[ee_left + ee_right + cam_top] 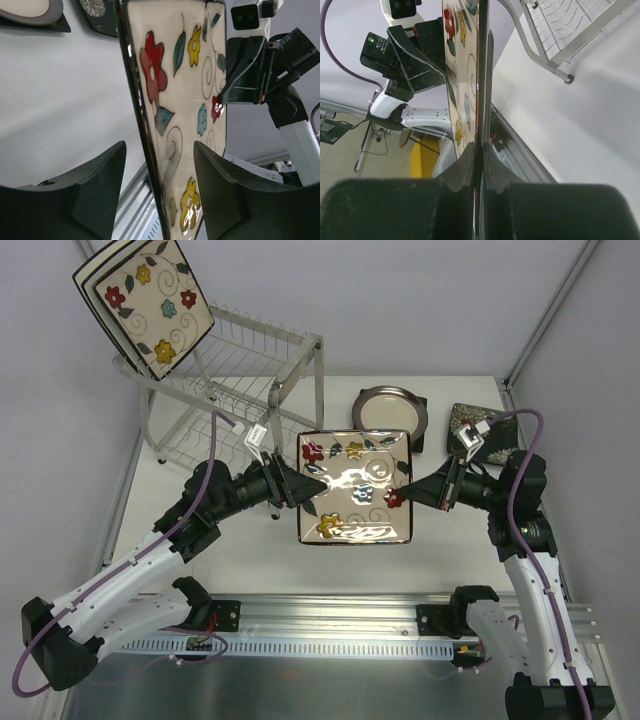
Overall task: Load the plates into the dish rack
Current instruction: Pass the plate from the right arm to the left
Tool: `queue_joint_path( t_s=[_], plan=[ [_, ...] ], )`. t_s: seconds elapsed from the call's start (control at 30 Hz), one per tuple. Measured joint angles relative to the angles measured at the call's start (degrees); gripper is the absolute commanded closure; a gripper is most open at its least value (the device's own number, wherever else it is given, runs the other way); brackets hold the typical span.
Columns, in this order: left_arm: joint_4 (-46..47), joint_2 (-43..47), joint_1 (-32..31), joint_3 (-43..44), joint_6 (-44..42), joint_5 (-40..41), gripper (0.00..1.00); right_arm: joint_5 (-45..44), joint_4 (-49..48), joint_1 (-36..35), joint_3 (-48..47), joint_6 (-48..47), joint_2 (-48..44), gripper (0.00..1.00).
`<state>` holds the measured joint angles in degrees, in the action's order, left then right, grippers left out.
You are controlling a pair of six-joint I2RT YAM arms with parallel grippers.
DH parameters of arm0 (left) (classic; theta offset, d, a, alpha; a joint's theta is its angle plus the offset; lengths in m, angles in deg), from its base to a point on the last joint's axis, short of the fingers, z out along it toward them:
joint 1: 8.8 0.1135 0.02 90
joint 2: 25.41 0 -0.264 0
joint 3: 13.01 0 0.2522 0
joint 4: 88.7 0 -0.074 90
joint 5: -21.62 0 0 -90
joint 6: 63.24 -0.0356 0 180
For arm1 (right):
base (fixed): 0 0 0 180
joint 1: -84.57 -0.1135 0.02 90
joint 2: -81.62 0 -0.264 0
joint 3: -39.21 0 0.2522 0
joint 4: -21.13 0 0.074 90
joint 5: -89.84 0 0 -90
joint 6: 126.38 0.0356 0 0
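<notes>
A cream square plate with coloured flowers (pixel 355 488) hangs in the air above the table between both arms. My right gripper (pixel 403 492) is shut on its right edge; in the right wrist view the fingers (pixel 481 150) pinch the dark rim of the plate (pixel 462 75). My left gripper (pixel 310 483) straddles the left edge. In the left wrist view its jaws (pixel 159 145) stand open, with a gap on each side of the plate (pixel 170 75). The dish rack (pixel 250 360) stands at the back left, with another flowered plate (pixel 150 305) and a white black-rimmed plate (pixel 88 280) leaning on top.
A round cream grey-rimmed plate (pixel 388 410) lies on a dark square plate (pixel 420 438) at the back centre. A dark square plate with white blooms (pixel 468 420) lies beside it, behind the right arm. The rack's leg (pixel 567 77) stands on the white table.
</notes>
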<state>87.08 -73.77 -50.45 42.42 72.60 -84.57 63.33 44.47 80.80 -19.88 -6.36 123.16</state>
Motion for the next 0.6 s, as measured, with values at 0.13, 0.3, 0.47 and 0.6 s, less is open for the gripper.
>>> queue_joint_path(
  t_s=[0.13, 0.3, 0.47, 0.6],
  plan=[
    [2.2, -0.6, -0.5, 0.6, 1.3, -1.6, 0.51, 0.3, -0.3, -0.2, -0.1, 0.0, 0.0, 0.99],
    [3.3, -1.3, -1.0, 1.3, 2.0, -3.4, 0.57, 0.4, -0.4, -0.2, -0.1, 0.0, 0.0, 1.00],
    [3.4, -2.0, -1.0, 1.4, 2.8, -4.5, 0.62, 0.7, -0.8, -0.2, -0.1, -0.1, 0.0, 0.99],
    [3.2, -2.2, -1.0, 1.4, 3.1, -4.8, 0.77, 1.0, -0.9, -0.2, -0.1, -0.3, 0.0, 0.99]
  ],
)
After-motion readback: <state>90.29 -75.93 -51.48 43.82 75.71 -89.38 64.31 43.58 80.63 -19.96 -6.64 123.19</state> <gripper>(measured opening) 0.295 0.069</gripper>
